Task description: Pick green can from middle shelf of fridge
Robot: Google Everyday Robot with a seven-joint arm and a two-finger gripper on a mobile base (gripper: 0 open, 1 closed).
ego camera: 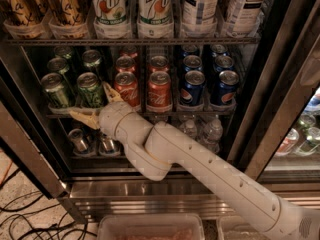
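Several green cans stand in two lanes at the left of the middle shelf (200, 113) of the fridge (280, 109). The front ones are one green can (91, 88) and another to its left (56, 90). My gripper (96, 105) is open, just below and in front of the right front green can. One tan finger (82, 118) points left under the shelf edge. The other finger (112, 92) rises between that can and a red can (127, 88). It holds nothing.
Red Coca-Cola cans (159, 90) and blue Pepsi cans (192, 87) fill the shelf's middle and right. 7up cans (109, 9) stand on the rack above, small water bottles (212, 131) below. A clear bin (150, 228) sits on the floor, with cables (30, 219) at left.
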